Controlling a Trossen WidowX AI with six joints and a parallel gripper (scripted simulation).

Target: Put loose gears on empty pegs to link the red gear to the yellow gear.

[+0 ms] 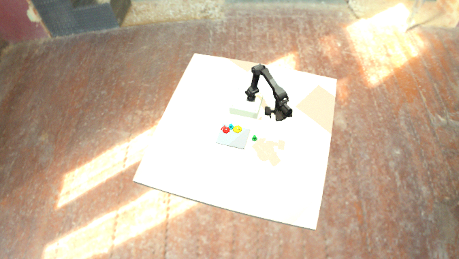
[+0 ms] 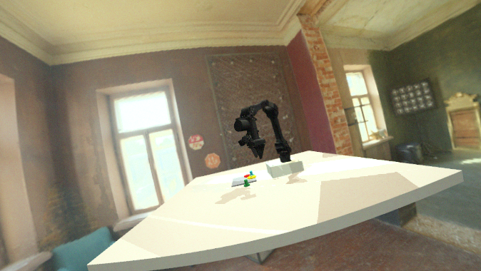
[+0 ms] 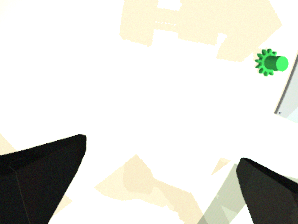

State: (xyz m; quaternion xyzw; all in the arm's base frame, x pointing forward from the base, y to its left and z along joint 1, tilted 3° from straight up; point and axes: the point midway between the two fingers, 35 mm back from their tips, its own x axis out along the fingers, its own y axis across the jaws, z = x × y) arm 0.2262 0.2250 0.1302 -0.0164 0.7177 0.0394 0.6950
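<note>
The grey board (image 1: 231,140) (image 2: 239,181) (image 3: 292,104) carries the red gear (image 1: 225,130) (image 2: 246,175) and the yellow gear (image 1: 237,129) (image 2: 252,177) near its back edge. A cyan gear (image 1: 231,126) (image 2: 251,172) with a raised knob is between them, slightly behind; whether it sits flat or touches both is too small to tell. Empty pegs cannot be made out. A green gear (image 1: 254,138) (image 2: 246,183) (image 3: 266,62) stands upright on the table, just beside the board. My gripper (image 2: 258,157) (image 3: 165,155) is open and empty, high above the table, away from the green gear.
A pale block (image 1: 244,110) (image 2: 285,169) under the arm's base stands behind the board. Its side shows beside the right finger at the bottom of the wrist view. Patches of shade lie on the white table (image 1: 191,163) (image 2: 278,214).
</note>
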